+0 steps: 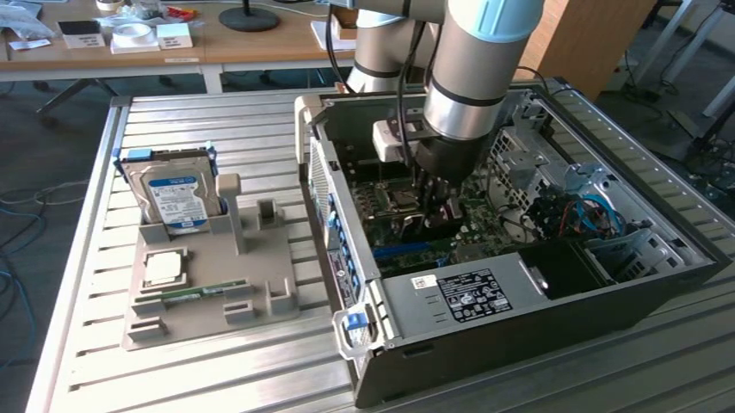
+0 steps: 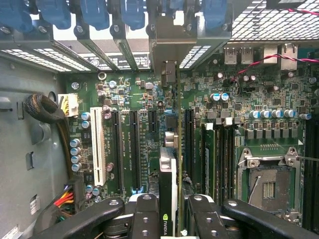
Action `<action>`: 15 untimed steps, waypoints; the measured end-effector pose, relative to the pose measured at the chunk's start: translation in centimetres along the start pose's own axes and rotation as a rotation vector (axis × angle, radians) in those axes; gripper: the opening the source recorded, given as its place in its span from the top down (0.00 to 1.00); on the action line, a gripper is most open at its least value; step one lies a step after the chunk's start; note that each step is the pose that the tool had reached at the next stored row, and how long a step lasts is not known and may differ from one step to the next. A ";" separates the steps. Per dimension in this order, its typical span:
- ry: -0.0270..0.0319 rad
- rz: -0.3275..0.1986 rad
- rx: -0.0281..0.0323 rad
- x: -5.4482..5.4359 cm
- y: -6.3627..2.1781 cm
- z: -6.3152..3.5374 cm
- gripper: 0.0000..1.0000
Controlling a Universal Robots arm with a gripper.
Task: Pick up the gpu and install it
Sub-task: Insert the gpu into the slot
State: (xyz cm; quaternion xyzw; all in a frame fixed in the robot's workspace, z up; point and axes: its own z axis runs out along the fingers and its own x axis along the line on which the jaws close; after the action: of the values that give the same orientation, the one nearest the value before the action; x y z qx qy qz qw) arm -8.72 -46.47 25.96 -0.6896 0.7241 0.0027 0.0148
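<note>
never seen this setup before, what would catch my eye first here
First, the big robot arm reaching down into the open computer case on the exterior view's right. Its gripper is shut on the gpu, held edge-on above the green motherboard. On the exterior view's left, a hard drive stands upright in a grey holder.

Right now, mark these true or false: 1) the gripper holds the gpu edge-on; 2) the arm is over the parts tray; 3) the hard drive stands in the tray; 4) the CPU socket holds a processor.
1) True: the gripper is shut on the gpu, edge-on above the motherboard.
2) False: the arm reaches down into the computer case.
3) True: the hard drive stands upright in the tray.
4) False: the CPU socket is bare.
</note>
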 end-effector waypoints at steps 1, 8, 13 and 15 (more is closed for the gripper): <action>0.0000 0.000 0.0000 0.0 0.00 0.00 0.73; 0.0000 0.000 -0.0001 0.0 0.14 0.00 0.73; 0.0001 0.000 -0.0001 0.0 0.17 -0.01 0.73; 0.0000 0.000 -0.0001 0.0 0.25 0.00 0.73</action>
State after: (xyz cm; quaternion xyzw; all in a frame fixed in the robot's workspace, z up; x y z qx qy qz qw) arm -8.97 -46.47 25.96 -0.6895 0.7241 0.0027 0.0147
